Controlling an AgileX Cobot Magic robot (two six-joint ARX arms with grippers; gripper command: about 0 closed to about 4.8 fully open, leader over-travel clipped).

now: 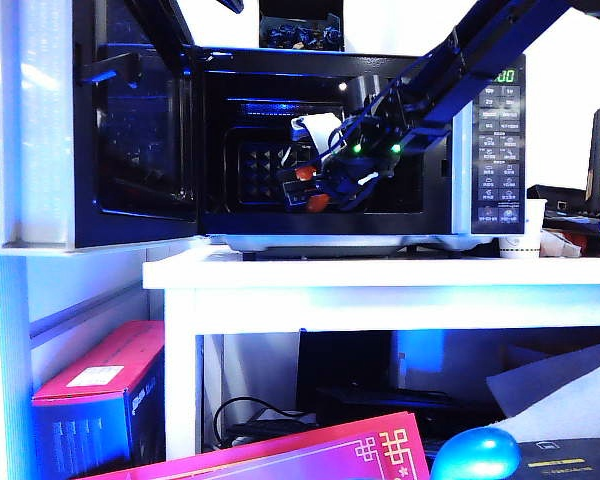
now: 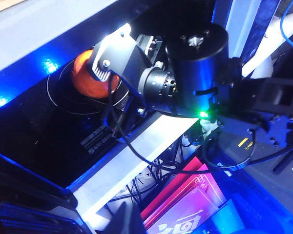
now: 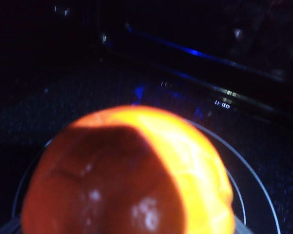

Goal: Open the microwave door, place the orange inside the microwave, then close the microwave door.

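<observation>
Orange (image 2: 88,78) sits on the turntable inside the microwave; door (image 1: 145,130) open at left. Right gripper (image 1: 315,185) spread wide around it: withdraw straight back without nudging the fruit. Left gripper's jaws unseen.

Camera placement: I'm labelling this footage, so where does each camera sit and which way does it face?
Exterior view: low, before the table, facing the open microwave door; right arm reaches into the cavity.
Left wrist view: outside the microwave, looking into the cavity at the right end effector over the orange.
Right wrist view: inside the cavity, close over the orange; no fingers visible.
All three share the orange.
</observation>
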